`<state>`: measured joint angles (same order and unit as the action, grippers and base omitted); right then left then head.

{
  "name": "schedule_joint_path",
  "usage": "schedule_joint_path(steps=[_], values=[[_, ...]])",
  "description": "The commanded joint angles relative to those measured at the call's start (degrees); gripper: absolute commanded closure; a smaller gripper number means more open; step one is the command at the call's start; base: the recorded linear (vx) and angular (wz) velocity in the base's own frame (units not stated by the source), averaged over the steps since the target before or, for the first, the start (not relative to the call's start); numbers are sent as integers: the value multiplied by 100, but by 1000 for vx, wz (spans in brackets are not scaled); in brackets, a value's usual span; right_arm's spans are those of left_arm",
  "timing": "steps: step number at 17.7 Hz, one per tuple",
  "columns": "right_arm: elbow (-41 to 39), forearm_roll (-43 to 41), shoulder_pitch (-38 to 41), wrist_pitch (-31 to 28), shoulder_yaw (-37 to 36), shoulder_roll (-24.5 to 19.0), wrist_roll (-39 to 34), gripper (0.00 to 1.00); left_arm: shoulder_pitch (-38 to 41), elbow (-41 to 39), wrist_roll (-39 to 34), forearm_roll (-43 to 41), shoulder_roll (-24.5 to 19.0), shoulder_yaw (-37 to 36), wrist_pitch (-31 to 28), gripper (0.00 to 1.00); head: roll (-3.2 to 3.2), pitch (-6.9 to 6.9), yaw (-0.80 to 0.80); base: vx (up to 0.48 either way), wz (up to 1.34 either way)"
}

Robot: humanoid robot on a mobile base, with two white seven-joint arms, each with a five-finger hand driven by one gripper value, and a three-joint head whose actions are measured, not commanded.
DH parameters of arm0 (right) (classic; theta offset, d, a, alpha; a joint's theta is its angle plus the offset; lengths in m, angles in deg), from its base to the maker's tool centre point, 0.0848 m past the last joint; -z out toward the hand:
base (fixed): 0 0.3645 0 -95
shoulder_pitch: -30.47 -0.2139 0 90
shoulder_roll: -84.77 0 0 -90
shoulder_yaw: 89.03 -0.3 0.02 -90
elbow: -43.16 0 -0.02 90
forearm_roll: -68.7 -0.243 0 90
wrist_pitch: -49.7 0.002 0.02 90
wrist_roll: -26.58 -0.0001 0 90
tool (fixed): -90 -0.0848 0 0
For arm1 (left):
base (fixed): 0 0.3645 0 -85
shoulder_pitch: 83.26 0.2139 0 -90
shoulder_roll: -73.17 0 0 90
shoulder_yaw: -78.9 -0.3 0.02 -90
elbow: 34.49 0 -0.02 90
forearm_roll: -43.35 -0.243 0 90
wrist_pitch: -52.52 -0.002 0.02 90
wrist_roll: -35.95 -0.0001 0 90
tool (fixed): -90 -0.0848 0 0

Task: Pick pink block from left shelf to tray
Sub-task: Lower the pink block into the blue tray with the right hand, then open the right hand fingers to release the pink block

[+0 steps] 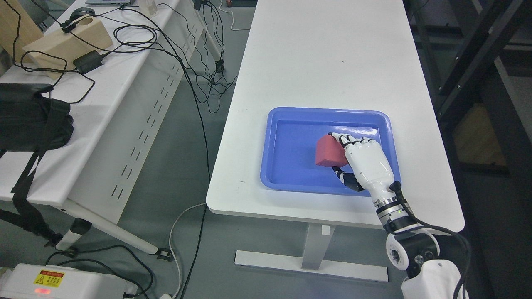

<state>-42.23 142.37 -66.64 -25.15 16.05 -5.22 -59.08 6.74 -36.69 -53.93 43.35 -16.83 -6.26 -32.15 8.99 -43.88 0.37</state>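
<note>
Only an unreadable yellow warning label (49,278) on the white box (66,284), lower left.

Tray (286,166) on table (332,62) near front edge; block (329,151) in tray, right hand (365,160) around it.

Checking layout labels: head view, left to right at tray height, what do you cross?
Black bag → side table → white table → blue tray → pink block → right hand, fingers around the block.

You have one view only: head camera, high above, angled steeply down onto the white table (324,62), moderately near; floor visible left.
</note>
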Motion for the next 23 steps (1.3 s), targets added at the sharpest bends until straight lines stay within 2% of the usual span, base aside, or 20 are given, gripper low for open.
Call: schedule_joint_path(steps=[1,6,14,17,21,23], values=[[31,-107,-897,-142,12,100,-143,79,-62,0,-3,-9,-100,0,3,0,0,0,0,0,0],[23,-423,-906,-249,4,100,-135,57,-62,0,-3,-9,-100,0,3,0,0,0,0,0,0],[14,-862,-906,-319,-14,100,-161,35,-70,0,-3,-9,-100,0,3,0,0,0,0,0,0],[14,-1064,-906,-319,-31,100,-380,26,-62,0,-3,-9,-100,0,3,0,0,0,0,0,0],[14,-1652,-906,-319,-84,100,-671,12,-62,0,-3,-9,-100,0,3,0,0,0,0,0,0],[14,-1917,-906,-328,-93,100,-688,9,-62,0,-3,-9,-100,0,3,0,0,0,0,0,0]])
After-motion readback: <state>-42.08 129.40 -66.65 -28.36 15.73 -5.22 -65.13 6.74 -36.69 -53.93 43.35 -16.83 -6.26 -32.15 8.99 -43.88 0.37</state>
